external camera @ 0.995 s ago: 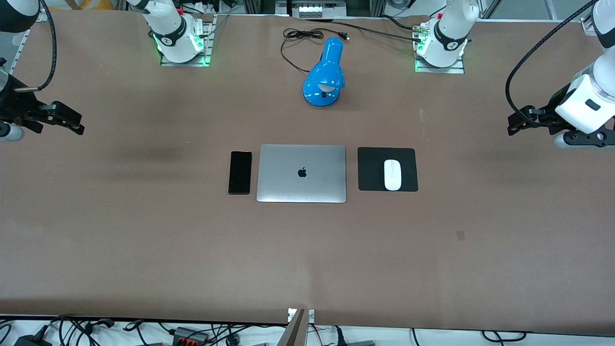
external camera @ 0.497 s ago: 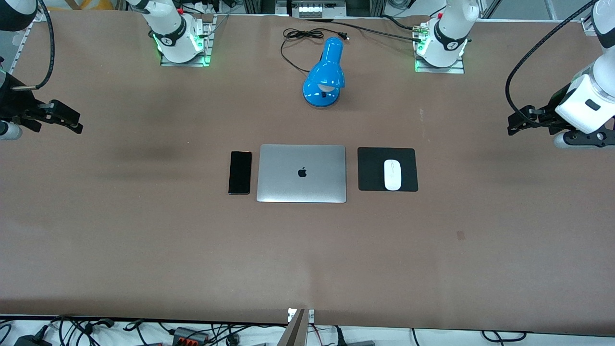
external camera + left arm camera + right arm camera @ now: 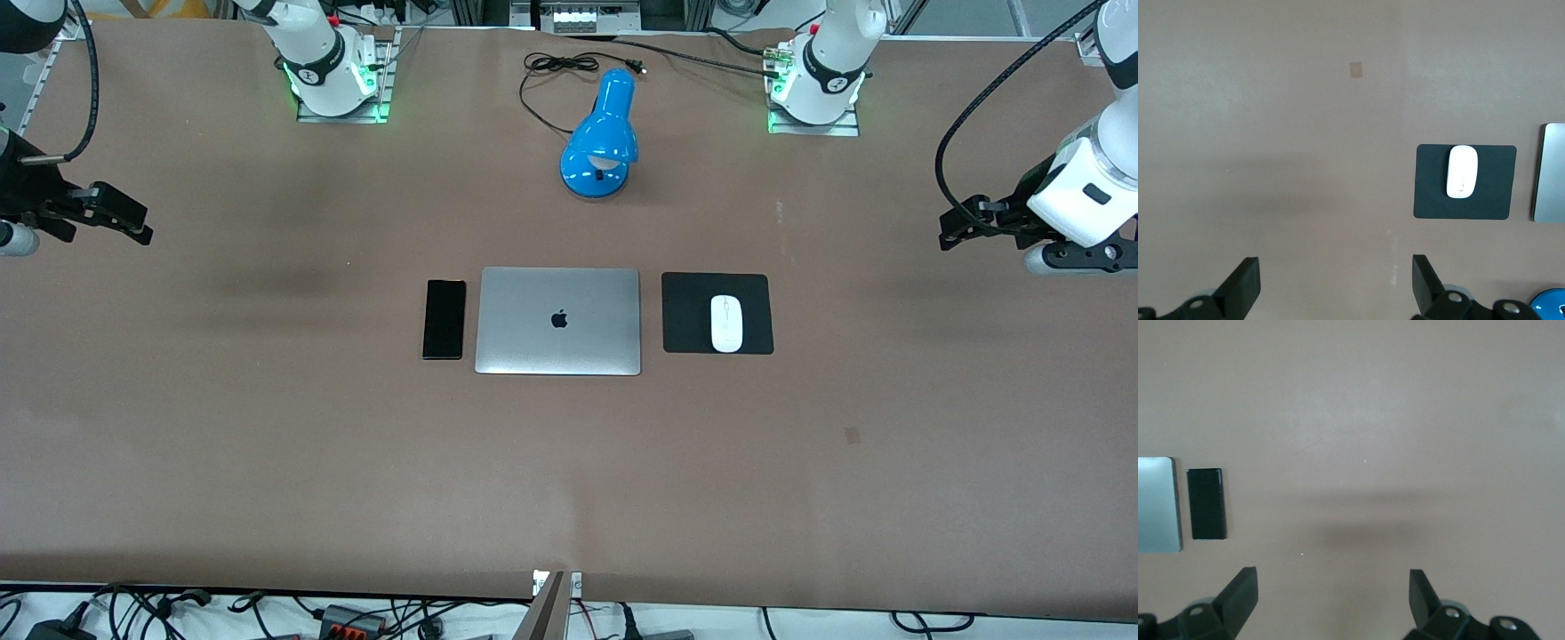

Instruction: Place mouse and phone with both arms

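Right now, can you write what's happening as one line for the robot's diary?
mouse on black pad | phone beside laptop | left pincer open, empty, waiting | right pincer open, empty

Bare table (image 3: 267, 427) rings phone (image 3: 444, 318) and mouse (image 3: 726, 323) (laptop (image 3: 558, 321) between).

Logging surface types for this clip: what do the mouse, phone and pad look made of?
The mouse looks like glossy white plastic, smooth with a thin grey line. The phone shows a dark, glass-like glossy face; its body material can't be told. The pad under the mouse looks matte black, no sheen, likely fabric or rubber.
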{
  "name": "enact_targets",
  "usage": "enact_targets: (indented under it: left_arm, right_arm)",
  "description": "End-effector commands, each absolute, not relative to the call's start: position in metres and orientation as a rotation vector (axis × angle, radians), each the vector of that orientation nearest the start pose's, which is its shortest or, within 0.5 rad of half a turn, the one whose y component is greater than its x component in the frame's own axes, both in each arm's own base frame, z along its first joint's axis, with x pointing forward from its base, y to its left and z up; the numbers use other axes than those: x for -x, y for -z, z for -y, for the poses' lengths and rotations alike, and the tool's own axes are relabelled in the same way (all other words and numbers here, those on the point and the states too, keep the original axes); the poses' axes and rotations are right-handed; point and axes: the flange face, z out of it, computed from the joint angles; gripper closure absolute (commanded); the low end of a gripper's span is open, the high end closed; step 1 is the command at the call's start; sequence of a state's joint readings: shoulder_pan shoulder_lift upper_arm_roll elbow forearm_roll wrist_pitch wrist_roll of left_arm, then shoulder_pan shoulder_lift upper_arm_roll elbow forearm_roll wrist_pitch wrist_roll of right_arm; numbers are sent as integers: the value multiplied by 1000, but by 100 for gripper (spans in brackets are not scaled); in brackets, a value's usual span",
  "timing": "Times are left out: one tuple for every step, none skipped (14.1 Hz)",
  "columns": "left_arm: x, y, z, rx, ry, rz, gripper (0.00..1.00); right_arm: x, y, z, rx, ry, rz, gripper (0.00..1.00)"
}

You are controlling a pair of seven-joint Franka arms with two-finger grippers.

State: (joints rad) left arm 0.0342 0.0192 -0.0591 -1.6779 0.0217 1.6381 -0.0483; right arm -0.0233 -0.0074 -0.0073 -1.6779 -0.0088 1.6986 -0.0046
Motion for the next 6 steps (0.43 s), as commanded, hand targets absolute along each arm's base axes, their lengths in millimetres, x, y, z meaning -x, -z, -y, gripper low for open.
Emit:
enact_targets:
  left_arm:
    - [-560,-572,10,3135,-103,11,0]
    - [-560,-572,10,3135,-103,9,0]
    - [-560,-572,10,3135,-103,7,0]
    - [-560,-572,10,3135,-103,7,0]
    - [-560,-572,10,3135,-103,4,0]
    - [-559,-572,10,3135,-106,7,0]
  right_arm:
    - [-552,-599,22,3126,49,-36,0]
    - [-552,-599,21,3128,46,-28,0]
    - [-552,-599,21,3128,46,-28,0]
    - [-552,-599,20,3128,44,-26,0]
    - [-552,-599,19,3129,44,-21,0]
    - [-552,-599,20,3131,46,-23,0]
